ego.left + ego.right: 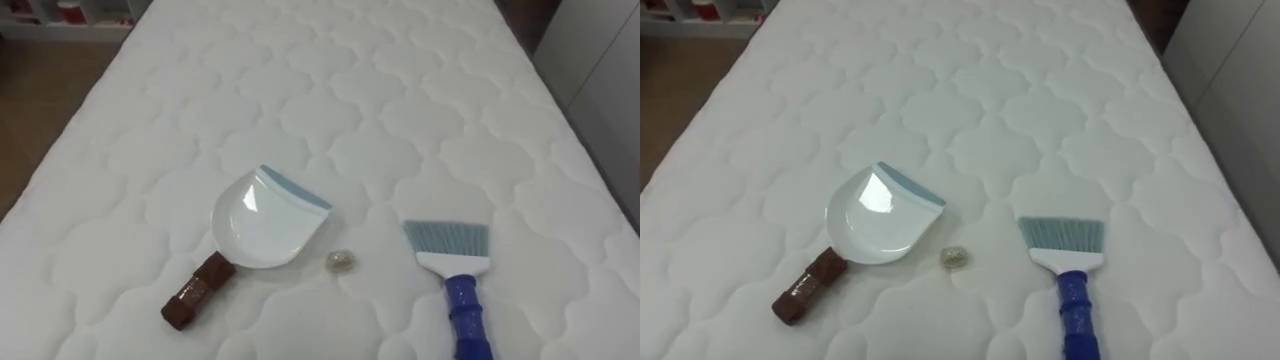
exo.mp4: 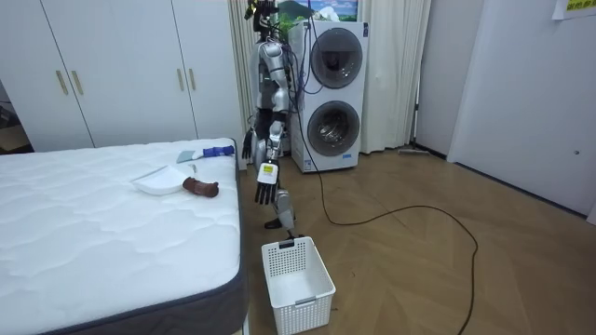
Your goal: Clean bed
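Note:
A white dustpan (image 1: 262,225) with a pale blue lip and a brown handle (image 1: 198,290) lies on the white quilted mattress (image 1: 350,100), near its close edge. A small pale crumpled scrap (image 1: 340,261) lies just right of the pan. Further right lies a brush (image 1: 450,245) with grey-blue bristles and a blue handle, bristles pointing away from me. In the room view I stand at the bed's end with both arms hanging. My left hand (image 2: 265,193) is beside the mattress corner and my right hand (image 2: 249,145) is a little higher. Both hands are open and hold nothing.
A white slatted basket (image 2: 296,270) stands on the wood floor by the bed's near corner. Behind me are a stacked washer and dryer (image 2: 333,84) and white wardrobes (image 2: 121,65). Wood floor (image 1: 35,90) runs along the bed's left side.

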`<state>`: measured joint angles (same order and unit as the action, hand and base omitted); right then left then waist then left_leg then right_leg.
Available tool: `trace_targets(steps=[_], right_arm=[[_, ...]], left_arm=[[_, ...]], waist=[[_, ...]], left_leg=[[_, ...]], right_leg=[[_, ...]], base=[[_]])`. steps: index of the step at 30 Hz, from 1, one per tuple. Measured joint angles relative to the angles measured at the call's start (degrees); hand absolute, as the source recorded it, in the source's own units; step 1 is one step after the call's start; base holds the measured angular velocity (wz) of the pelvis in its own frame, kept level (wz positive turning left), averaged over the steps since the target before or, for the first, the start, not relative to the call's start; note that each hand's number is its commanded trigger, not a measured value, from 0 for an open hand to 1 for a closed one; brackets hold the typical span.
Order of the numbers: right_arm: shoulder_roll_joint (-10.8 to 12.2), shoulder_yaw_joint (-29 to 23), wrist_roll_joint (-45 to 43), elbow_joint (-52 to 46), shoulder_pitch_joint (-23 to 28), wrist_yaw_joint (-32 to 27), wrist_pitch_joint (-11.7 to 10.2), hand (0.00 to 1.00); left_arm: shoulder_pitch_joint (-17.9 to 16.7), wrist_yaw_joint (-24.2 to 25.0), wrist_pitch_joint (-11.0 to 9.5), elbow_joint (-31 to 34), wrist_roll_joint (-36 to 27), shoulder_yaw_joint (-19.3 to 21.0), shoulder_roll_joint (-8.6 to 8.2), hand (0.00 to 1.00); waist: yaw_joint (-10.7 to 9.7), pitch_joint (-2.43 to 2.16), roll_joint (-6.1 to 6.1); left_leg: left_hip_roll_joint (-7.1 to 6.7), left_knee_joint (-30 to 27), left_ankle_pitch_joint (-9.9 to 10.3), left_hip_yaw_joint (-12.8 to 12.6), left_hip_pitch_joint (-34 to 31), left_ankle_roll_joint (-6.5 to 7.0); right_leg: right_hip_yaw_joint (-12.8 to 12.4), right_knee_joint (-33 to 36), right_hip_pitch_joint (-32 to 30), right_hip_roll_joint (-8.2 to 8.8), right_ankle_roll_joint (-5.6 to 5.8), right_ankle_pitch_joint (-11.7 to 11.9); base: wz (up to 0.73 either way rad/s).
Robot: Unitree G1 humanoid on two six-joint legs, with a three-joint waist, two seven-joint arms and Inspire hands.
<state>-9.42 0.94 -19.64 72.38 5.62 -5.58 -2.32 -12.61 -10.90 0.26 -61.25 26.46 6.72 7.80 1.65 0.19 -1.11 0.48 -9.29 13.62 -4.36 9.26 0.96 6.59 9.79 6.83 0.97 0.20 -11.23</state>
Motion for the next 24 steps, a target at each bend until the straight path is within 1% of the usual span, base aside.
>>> trace_targets(steps=[1,3,4,5,6,7,9,10,12,13,14,15,17,18,20,21,24], right_arm=[[0.0,0.0,0.1,0.2,0.0,-0.1,-0.1,0.00],[0.0,0.0,0.4,0.4,-0.1,-0.2,-0.3,0.00],[0.0,0.0,0.7,0.4,-0.1,-0.2,-0.4,0.00],[-0.1,0.0,1.7,0.5,-0.1,-0.2,-0.9,0.00],[-0.3,0.0,2.5,0.7,-0.1,-0.3,-1.5,0.00],[-0.3,0.0,2.9,0.7,-0.1,-0.3,-1.8,0.00],[-0.6,0.0,3.7,0.7,0.0,-0.8,-2.8,0.00],[-0.7,0.0,3.7,0.7,0.0,-0.8,-3.1,0.00],[-0.8,0.0,3.8,0.7,0.0,-0.7,-4.1,0.00],[-0.8,0.0,3.8,0.7,0.0,-0.7,-4.1,0.00],[-0.8,0.0,3.7,0.6,-0.1,-0.6,-4.2,0.00],[-0.8,-0.1,3.7,0.5,-0.1,-0.5,-4.5,0.00],[-0.8,-0.1,3.6,0.2,0.0,-0.1,-4.9,0.00],[-1.0,-0.1,3.6,0.0,0.0,0.2,-5.2,0.00],[-1.4,-0.1,3.6,-0.8,0.0,0.4,-5.3,0.00],[-1.6,-0.1,3.6,-1.4,0.0,0.5,-5.4,0.00],[-1.9,-0.1,3.6,-1.5,-0.1,0.8,-5.8,0.00]], left_arm=[[0.0,-0.5,-0.2,0.5,0.0,0.1,0.06,0.00],[0.1,-3.4,-1.7,2.2,-1.1,0.1,0.31,0.00],[0.1,-4.0,-1.9,2.9,-1.4,0.1,0.33,0.00],[0.1,-5.1,-2.5,4.6,-2.2,0.1,0.38,0.00],[0.1,-6.4,-3.2,6.4,-2.4,0.1,0.46,0.00],[0.1,-7.0,-3.6,7.5,-2.5,0.1,0.51,0.00],[0.1,-9.3,-5.9,10.9,-3.5,0.1,0.81,0.00],[0.1,-9.8,-6.5,11.6,-3.6,0.1,0.87,0.00],[0.1,-12.0,-8.1,15.5,-3.9,0.1,0.87,0.00],[0.1,-12.6,-8.6,16.4,-3.9,0.0,0.87,0.00],[0.3,-13.8,-9.6,17.3,-4.1,-0.2,0.90,0.00],[0.7,-14.5,-10.3,17.8,-4.5,-0.2,0.89,0.00],[0.8,-15.3,-10.5,19.6,-4.4,-0.2,0.89,0.00],[0.8,-16.0,-11.0,20.6,-4.4,-0.2,0.89,0.00],[0.9,-17.0,-11.7,22.0,-4.4,-0.4,0.91,0.00],[1.2,-17.7,-12.3,22.1,-4.4,-0.9,1.12,0.00],[2.0,-17.8,-13.3,22.1,-4.4,-1.4,1.59,0.00]], waist=[[0.0,-0.02,-0.03],[0.1,-0.01,-0.05],[0.1,-0.02,-0.04],[0.2,-0.11,0.18],[0.2,-0.11,0.14],[0.2,-0.13,0.16],[0.2,-0.18,0.28],[0.3,-0.20,0.30],[0.0,-0.17,0.22],[0.1,-0.17,0.23],[0.1,-0.26,0.11],[0.0,-0.35,0.19],[-0.1,-0.28,0.31],[-0.1,-0.20,0.43],[-0.1,-0.13,0.71],[-0.2,-0.15,0.91],[-0.4,-0.19,1.06]], left_leg=[[0.00,0.0,0.0,0.0,0.0,0.00],[0.00,0.0,0.0,0.0,0.0,0.00],[0.00,0.0,0.0,0.0,-0.1,0.00],[-0.02,0.0,0.0,0.1,-0.2,0.00],[-0.02,0.0,0.0,0.2,-0.4,0.00],[-0.01,0.0,0.0,0.3,-0.6,0.00],[-0.02,0.0,0.0,0.3,-0.7,0.01],[-0.02,0.0,0.0,0.3,-0.8,0.01],[0.00,0.0,0.0,0.5,-1.1,0.00],[0.00,0.0,0.0,0.5,-1.2,0.00],[0.00,0.0,0.0,0.5,-1.3,0.01],[0.00,0.0,0.0,0.5,-1.5,0.00],[0.01,-0.1,0.0,0.5,-1.7,0.00],[0.01,-0.1,0.0,0.4,-1.7,0.00],[0.00,-0.1,0.0,0.4,-1.8,0.00],[0.00,-0.1,0.0,0.4,-1.9,0.00],[0.06,-0.1,0.0,0.4,-2.0,0.00]], right_leg=[[0.0,0.0,0.0,0.00,0.00,0.0],[0.0,0.0,0.0,0.00,0.00,0.0],[0.0,0.0,-0.1,0.00,0.00,0.0],[0.0,-0.1,-0.2,0.00,0.01,0.0],[0.0,-0.1,-0.4,-0.01,0.01,0.1],[0.1,-0.1,-0.5,-0.02,0.02,0.2],[0.6,-0.1,-0.6,0.00,0.02,0.2],[0.6,-0.1,-0.6,0.00,0.02,0.2],[0.8,-0.1,-0.9,0.00,0.02,0.2],[0.8,-0.1,-0.9,-0.01,0.02,0.2],[0.8,-0.1,-1.0,0.00,0.02,0.2],[0.8,-0.1,-1.0,0.01,0.02,0.2],[0.7,0.0,-1.3,0.00,-0.02,0.3],[0.7,-0.1,-1.4,0.01,-0.02,0.3],[0.7,0.0,-1.5,0.02,-0.02,0.3],[0.6,0.0,-1.7,0.02,-0.03,0.3],[0.8,-0.1,-1.7,-0.01,-0.06,0.3]], base=[[0.00],[0.00],[0.00],[0.00],[0.00],[0.04],[0.00],[0.00],[0.00],[0.00],[0.00],[0.00],[0.00],[0.00],[0.00],[0.00],[0.00]])
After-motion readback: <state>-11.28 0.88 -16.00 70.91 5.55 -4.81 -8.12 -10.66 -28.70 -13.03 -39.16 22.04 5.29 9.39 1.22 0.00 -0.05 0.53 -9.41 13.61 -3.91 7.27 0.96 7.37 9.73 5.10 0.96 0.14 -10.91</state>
